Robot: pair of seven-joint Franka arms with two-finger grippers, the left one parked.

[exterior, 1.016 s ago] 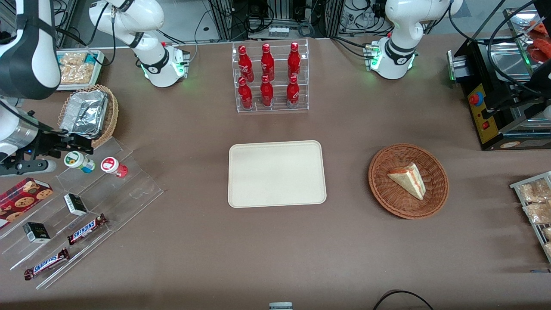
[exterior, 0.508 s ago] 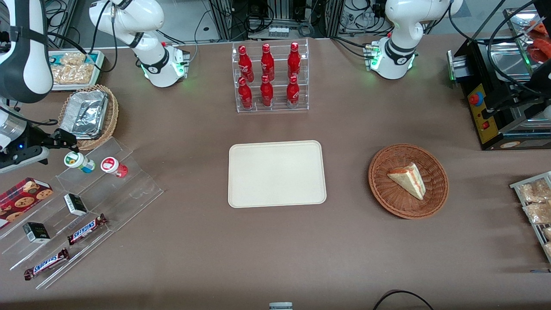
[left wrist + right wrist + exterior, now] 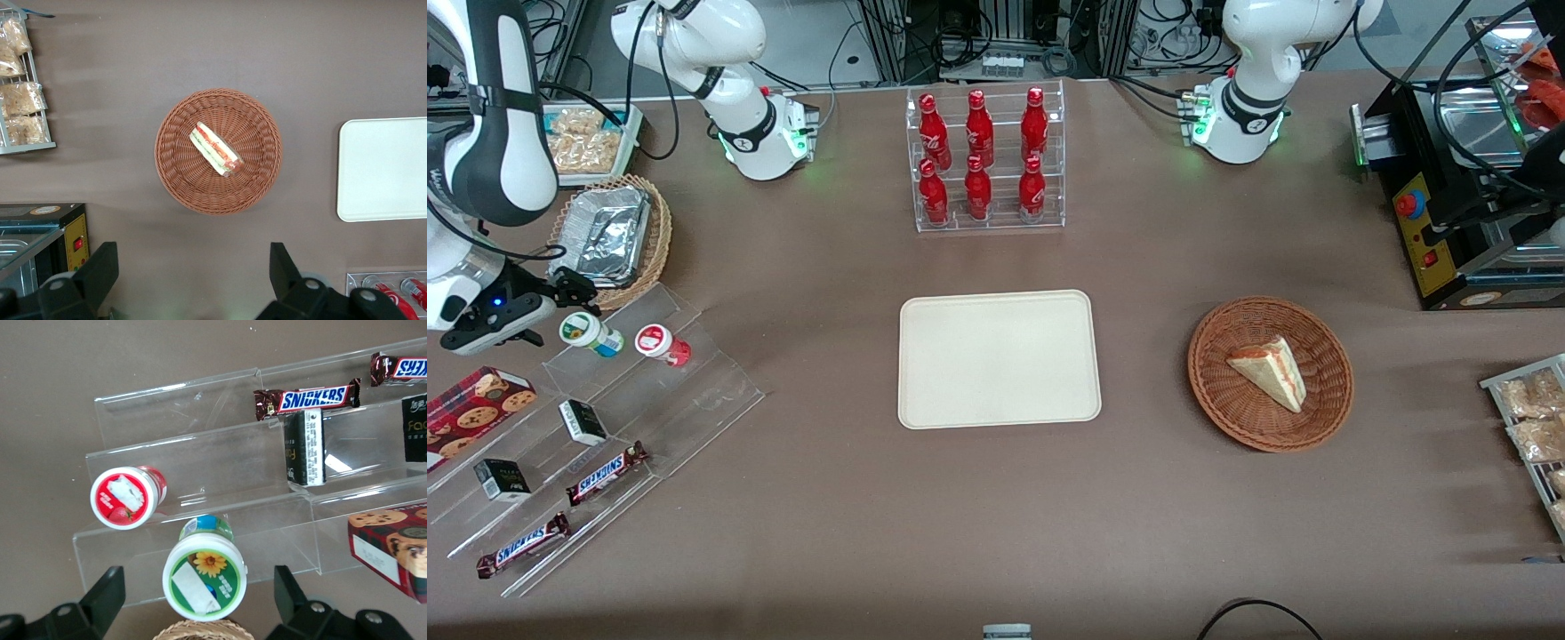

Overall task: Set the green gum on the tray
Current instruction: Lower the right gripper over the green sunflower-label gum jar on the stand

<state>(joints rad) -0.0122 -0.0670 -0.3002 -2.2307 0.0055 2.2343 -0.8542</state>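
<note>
A robotics lab dressed as a snack shop: white robot arm bases bolted to a brown worktop, cabling nearby, a clear acrylic stepped stand with chocolate bars, red bottles racked.

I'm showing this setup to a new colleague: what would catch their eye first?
Probably the red bottles in a clear rack, farther from the camera than the bare cream tray. Next, toward the working arm's end, the open gripper poised around the green gum on the acrylic stand, beside a red-lidded bottle.

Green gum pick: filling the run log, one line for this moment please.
gripper: open, around green gum | gum: on stand, ungrasped | tray: bare
</note>
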